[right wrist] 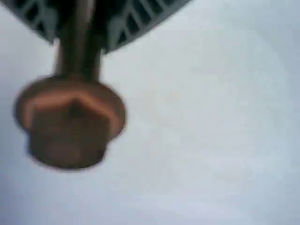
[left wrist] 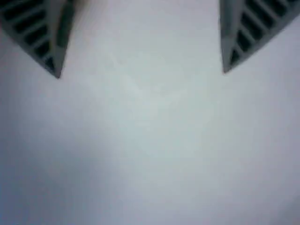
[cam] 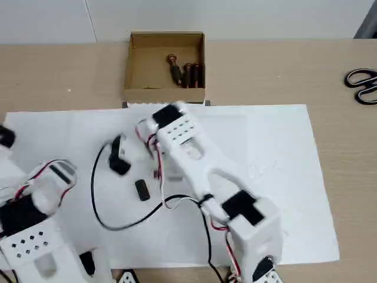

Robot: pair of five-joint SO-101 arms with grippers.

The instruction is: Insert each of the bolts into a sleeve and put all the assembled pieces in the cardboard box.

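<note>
The right gripper's fingers [right wrist: 136, 18] are pressed shut on the shank of a copper-coloured bolt [right wrist: 70, 122], pinching it just behind the flange. The hex head hangs free beyond the right gripper [right wrist: 79, 28], over the white paper sheet [right wrist: 225, 140]. The bolt looks like solid metal: stiff, dense for so small a thing, and smooth enough on the shank to swivel between the ribbed pads if the pinch is slack. A hold on the shank seems sound (how much of the thread end pokes out past the fingers is hidden). The left gripper [left wrist: 140, 72] has its fingers [left wrist: 37, 37] spread wide over bare paper, with nothing between them. In the high view a short black sleeve [cam: 142, 189] lies on the paper between the two arms. It is probably a light, rigid tube that will roll, best taken across its outer wall with the bore left open. Beyond the sheet's far edge the cardboard box [cam: 135, 59] holds several assembled pieces [cam: 185, 72]
</note>
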